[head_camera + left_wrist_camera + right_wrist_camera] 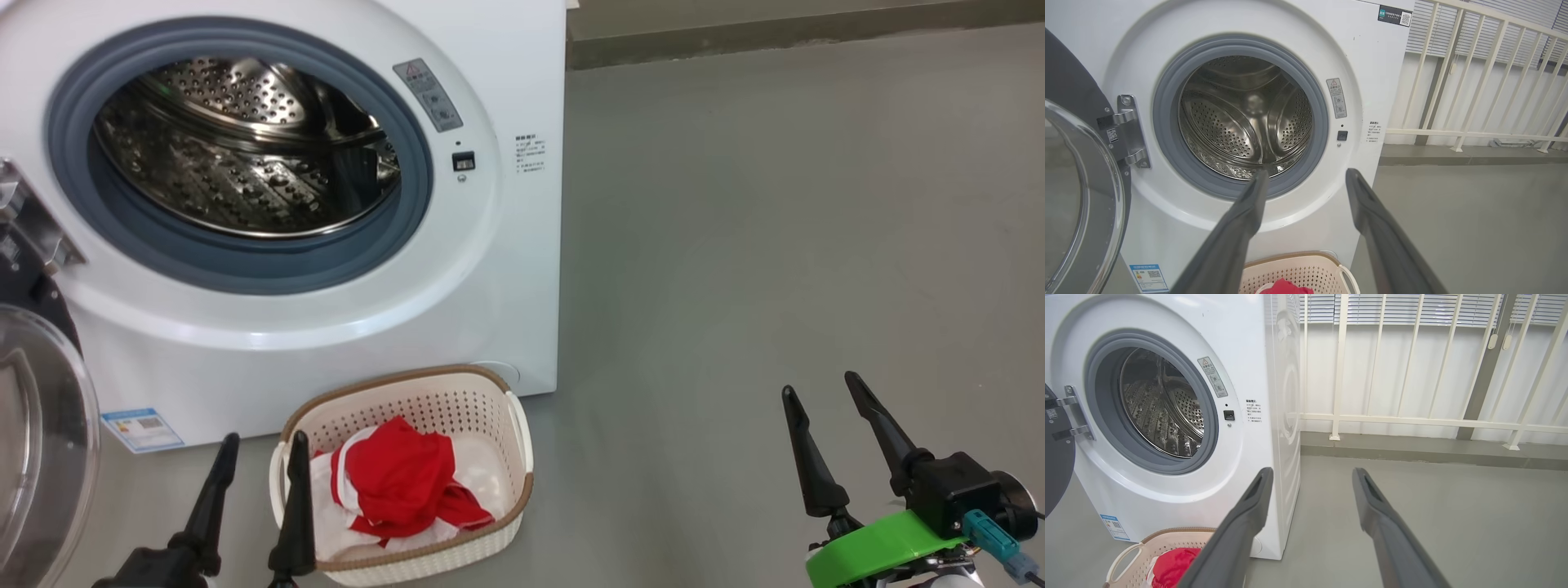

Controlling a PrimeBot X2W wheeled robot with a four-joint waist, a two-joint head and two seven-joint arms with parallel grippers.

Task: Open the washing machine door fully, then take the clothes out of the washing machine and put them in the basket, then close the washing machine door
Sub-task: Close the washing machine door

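Clothes [400, 482] lie in one basket [457, 406] by one washing machine [498, 90], door [41, 433] open; left claw [265, 437] and right claw [820, 384] gape empty

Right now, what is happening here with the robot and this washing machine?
The washing machine door stands open and the drum looks empty. The red and white clothes lie in the basket on the floor before the washing machine. The left gripper and the right gripper are both open, holding nothing. Only closing the door seems left.

A laundry corner — washing machine [1241, 355] on bare grey floor [1453, 498], pale railing [1412, 422] and blinds [1412, 308] behind.
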